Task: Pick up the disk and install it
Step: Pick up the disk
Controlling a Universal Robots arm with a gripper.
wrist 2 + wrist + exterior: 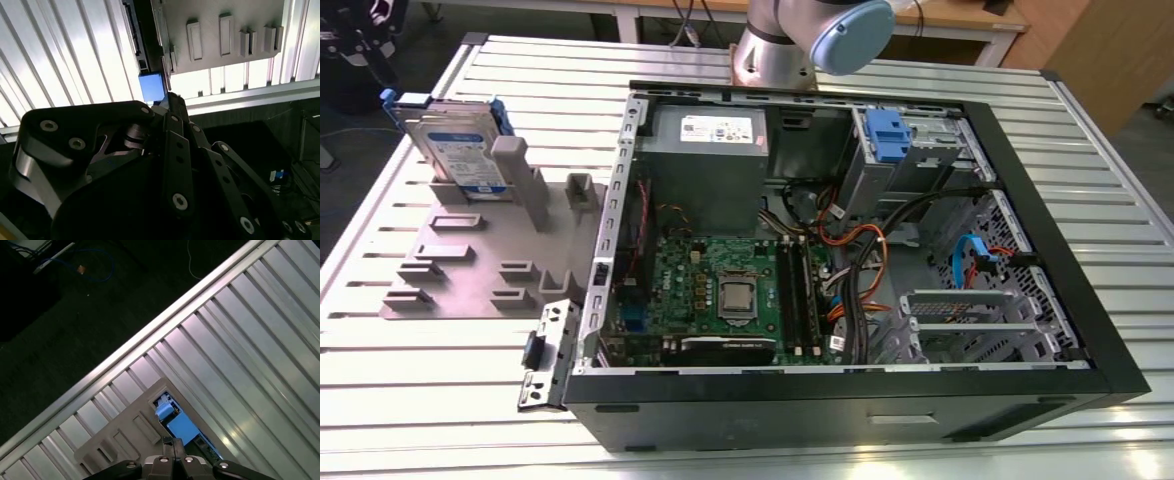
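Over the grey fixture, in both wrist views, the gripper hangs with its black fingertips drawn together, leaving no gap and holding nothing. Just past the tips lies the disk, seen edge-on from above as a bright blue strip of carrier frame. It stands in a slot at one corner of the fixture, and the gripper is clear of it.

In the exterior view the disk stands upright on its short edge. Its white-and-blue label faces out and the blue carrier wraps its rim, held between grey posts at the fixture's far corner. The fixture is a flat plate with raised blocks and lies on the slatted metal table, just beside the open computer case on the exterior view's left.

Inside the case sit a grey power supply, a green motherboard, orange cables and a lone blue bracket in the drive bay, well apart from the disk. The robot arm rises behind the case's far wall.
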